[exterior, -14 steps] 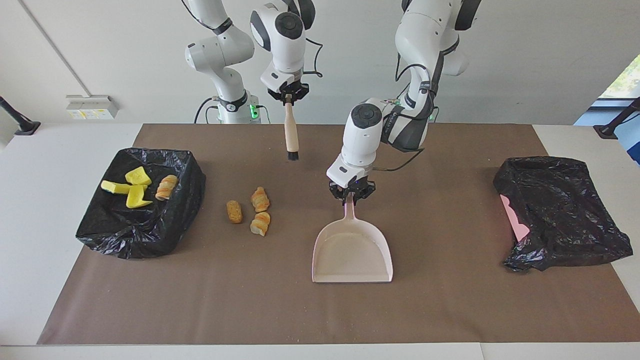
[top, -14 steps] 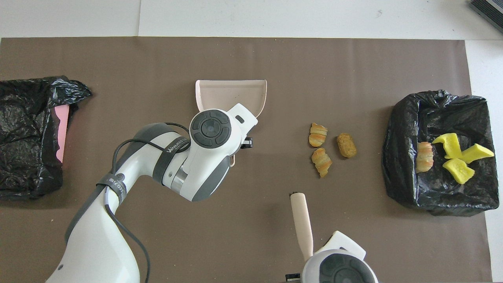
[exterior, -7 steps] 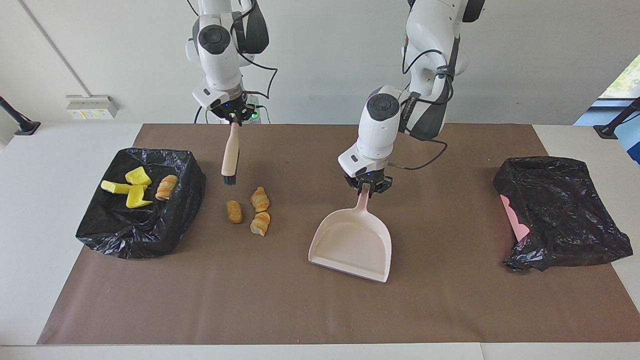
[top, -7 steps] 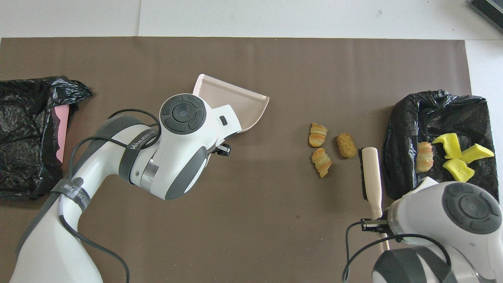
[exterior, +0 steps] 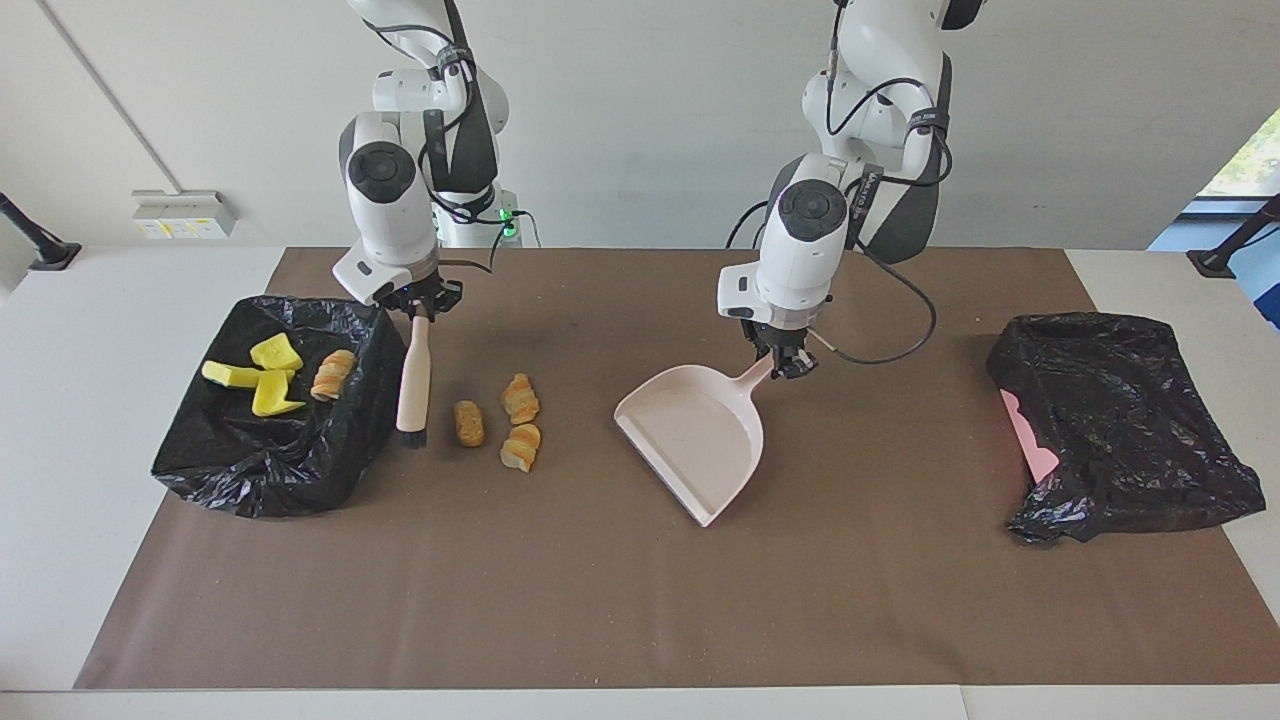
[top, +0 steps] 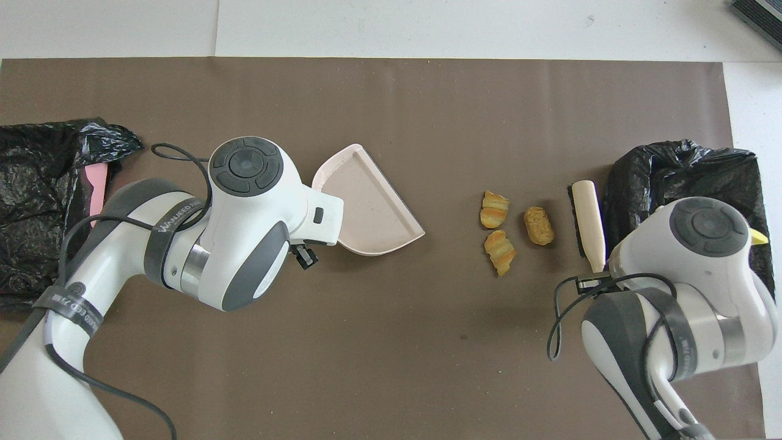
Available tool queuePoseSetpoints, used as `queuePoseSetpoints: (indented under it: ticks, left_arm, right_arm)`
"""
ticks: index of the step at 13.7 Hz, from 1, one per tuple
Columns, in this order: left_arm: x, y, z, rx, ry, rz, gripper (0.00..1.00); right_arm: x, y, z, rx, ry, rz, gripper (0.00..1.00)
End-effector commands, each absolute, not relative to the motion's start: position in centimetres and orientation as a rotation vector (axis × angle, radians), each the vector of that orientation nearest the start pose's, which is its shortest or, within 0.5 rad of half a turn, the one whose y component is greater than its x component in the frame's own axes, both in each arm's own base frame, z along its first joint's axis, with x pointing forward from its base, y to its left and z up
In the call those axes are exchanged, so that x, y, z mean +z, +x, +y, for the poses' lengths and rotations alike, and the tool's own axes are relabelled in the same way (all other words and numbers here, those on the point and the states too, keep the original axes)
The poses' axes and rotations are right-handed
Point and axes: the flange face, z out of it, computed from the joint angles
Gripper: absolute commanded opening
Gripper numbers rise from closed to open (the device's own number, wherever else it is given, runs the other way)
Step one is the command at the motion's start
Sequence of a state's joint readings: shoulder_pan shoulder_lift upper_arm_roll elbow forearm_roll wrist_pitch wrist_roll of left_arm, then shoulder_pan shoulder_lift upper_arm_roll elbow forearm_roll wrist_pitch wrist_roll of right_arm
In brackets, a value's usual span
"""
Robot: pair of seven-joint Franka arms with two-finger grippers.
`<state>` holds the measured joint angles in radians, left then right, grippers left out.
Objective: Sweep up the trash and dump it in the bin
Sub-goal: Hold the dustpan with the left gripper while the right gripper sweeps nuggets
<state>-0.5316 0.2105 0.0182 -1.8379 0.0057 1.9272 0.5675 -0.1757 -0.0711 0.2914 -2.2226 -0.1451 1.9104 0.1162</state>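
Part of the trash is already in the bin (exterior: 270,450), the black-bagged box at the left of the facing view: three yellow chunks (exterior: 258,376) and one striped bread piece (exterior: 333,373) lie on its liner. Three scraps are left on the brown mat (exterior: 640,620) just left of centre: a brown nugget (exterior: 468,423) and two more striped bread pieces (exterior: 520,398), close together.

The right gripper (exterior: 418,306) is clenched on the handle of a brush (exterior: 413,380), which hangs bristles-down between the bin and the nugget. The left gripper (exterior: 785,362) grasps the handle of a pale dustpan (exterior: 695,440) at the centre of the frame; the pan's open edge is turned toward the scraps but stands well apart from them.

A second black bag (exterior: 1125,425) sits at the right edge of the counter (exterior: 60,480), with something pink showing at its side.

What seems left is one more sweep into the pan, then a tip into the bin.
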Motion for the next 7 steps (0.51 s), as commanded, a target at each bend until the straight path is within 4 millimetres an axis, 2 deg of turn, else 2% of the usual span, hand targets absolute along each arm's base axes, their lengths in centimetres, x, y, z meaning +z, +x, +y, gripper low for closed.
queuePoseSetpoints:
  ticks: [1,2,4,6,7]
  left_arm:
    - [39.5,50.1,-30.0,0.135,-2.492,1.767,0.00]
    - [38.5,49.1,-31.1,0.129,-2.421,1.808,0.00]
    - [38.2,48.3,-31.0,0.121,-2.411,1.820,0.00]
    - [38.1,47.8,-31.4,0.125,-2.400,1.835,0.00]
    - [37.5,47.0,-32.0,0.135,-2.384,1.855,0.00]
  right_arm:
    - [37.7,50.7,4.7,0.355,-3.299,-0.077,0.00]
    - [37.1,50.8,5.6,0.358,-3.292,-0.064,0.00]
    - [35.1,51.0,7.1,0.388,-3.259,0.020,0.00]
    - [35.1,51.0,10.0,0.387,-3.189,0.020,0.00]
    - [35.0,50.8,10.8,0.396,-3.166,0.018,0.00]
